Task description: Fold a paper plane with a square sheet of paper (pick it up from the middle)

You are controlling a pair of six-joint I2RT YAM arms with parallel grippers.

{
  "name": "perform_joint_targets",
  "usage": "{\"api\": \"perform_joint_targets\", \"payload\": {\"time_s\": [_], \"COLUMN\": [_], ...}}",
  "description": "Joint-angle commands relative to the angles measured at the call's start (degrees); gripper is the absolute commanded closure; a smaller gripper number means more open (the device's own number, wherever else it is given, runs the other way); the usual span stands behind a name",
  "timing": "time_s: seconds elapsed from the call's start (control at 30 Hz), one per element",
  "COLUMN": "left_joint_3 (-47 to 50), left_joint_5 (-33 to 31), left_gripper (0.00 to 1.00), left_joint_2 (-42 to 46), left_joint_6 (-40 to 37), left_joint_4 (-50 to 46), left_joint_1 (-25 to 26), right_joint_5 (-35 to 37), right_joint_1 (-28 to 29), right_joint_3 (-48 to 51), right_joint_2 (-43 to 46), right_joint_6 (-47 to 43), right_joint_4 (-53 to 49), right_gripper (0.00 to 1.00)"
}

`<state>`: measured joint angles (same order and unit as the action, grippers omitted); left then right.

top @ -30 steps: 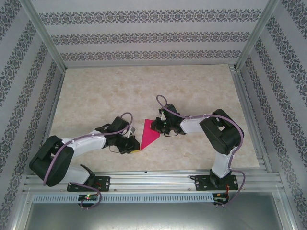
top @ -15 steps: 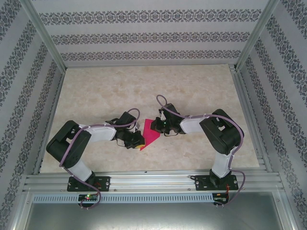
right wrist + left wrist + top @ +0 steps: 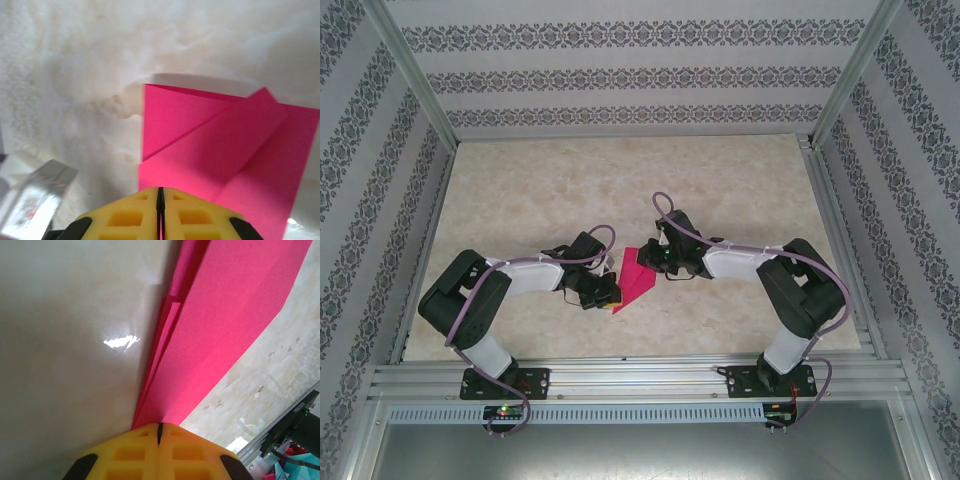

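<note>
Clamping down left of centre, the left claw [image 3: 159, 430] presses its yellow pads together on the near-left tip of the pink sheet [image 3: 638, 280], the folded layers running straight into the seam. The sheet lies mid-tabletop [image 3: 520, 190], part folded with diagonal creases. At the sheet's far-right edge, the right claw [image 3: 160, 192] is slightly open, its tips over the paper.
</note>
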<state>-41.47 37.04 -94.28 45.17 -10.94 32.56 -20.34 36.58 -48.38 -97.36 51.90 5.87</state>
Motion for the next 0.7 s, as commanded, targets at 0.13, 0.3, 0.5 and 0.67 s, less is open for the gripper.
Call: {"api": "perform_joint_targets", "payload": {"time_s": [0.13, 0.3, 0.5, 0.67], "left_joint_3": [1.6, 1.7, 3.3, 3.8], "left_joint_5": [-6.3, -6.4, -6.1, -5.0], "left_gripper": [0.95, 0.95, 0.95, 0.95], "left_joint_2": [-2.5, -2.1, -1.4, -1.5], "left_joint_6": [-0.5, -0.5, -0.2, -0.9], "left_joint_4": [-7.1, -7.3, -6.3, -6.1], "left_joint_1": [0.3, 0.3, 0.3, 0.3], "right_joint_5": [0.7, 3.4, 5.0, 4.2], "right_joint_1": [4.9, 5.4, 0.2, -5.5], "right_joint_3": [-0.7, 0.3, 0.9, -0.9], "right_joint_2": [-3.8, -7.3, -9.6, -10.6], "right_joint_6": [1.2, 2.2, 1.4, -0.6], "right_joint_4": [2.5, 3.3, 3.3, 2.7], "right_gripper": [0.89, 0.90, 0.90, 0.90]}}
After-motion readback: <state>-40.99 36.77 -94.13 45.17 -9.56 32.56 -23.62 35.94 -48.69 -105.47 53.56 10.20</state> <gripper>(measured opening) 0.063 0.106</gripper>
